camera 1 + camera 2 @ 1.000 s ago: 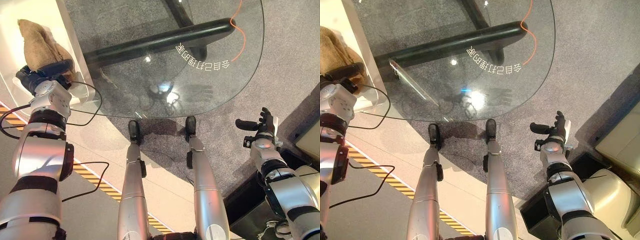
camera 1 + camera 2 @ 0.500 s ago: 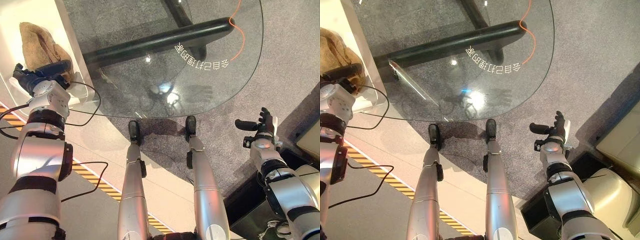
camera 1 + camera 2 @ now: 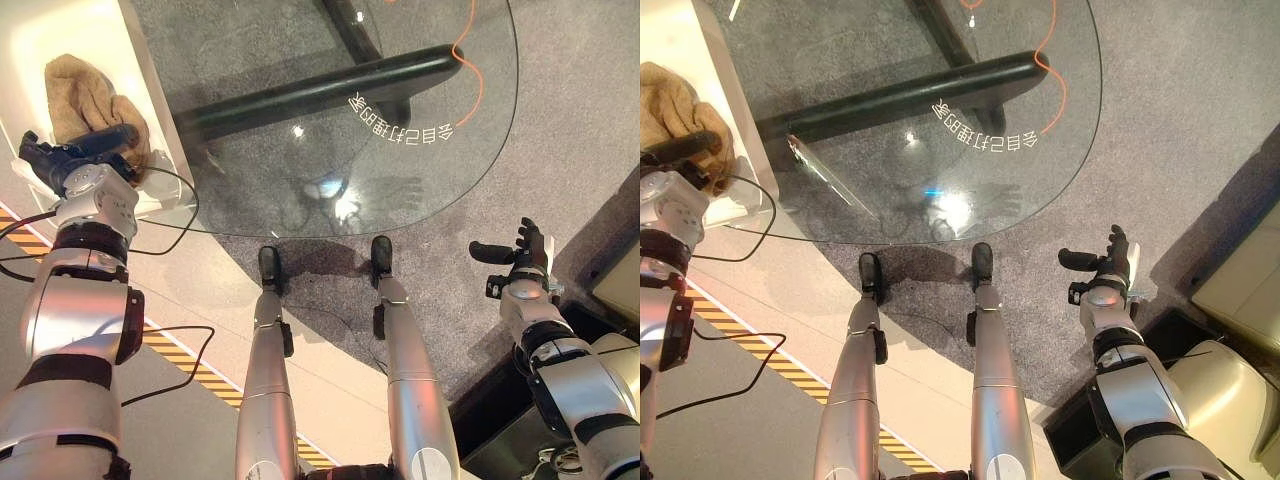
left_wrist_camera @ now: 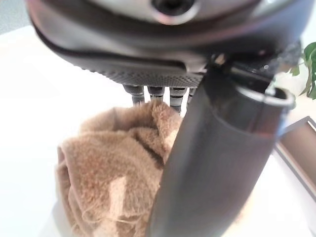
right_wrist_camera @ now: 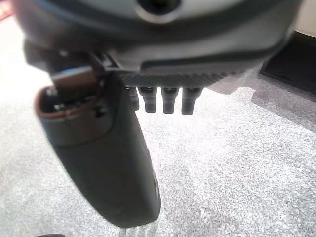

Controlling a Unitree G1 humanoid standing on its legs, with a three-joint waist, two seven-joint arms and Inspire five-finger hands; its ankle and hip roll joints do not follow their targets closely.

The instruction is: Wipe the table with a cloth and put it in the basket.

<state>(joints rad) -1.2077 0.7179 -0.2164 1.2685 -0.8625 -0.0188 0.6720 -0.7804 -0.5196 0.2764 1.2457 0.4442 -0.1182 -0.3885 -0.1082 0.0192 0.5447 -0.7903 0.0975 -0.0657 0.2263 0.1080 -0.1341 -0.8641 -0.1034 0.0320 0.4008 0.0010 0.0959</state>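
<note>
Since the earlier frame the left hand [image 3: 62, 160] has slightly raised the soft, light cloth [image 3: 88, 85]; it stays pinched at its near edge; right hand [image 3: 520, 262] open.

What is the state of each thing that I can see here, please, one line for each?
cloth: crumpled, lying in the white tray on the table.
left hand: at the cloth, fingers closed on it.
right hand: open, idle over the carpet, holding nothing.
glass table: the white tray standing on its top.
</note>
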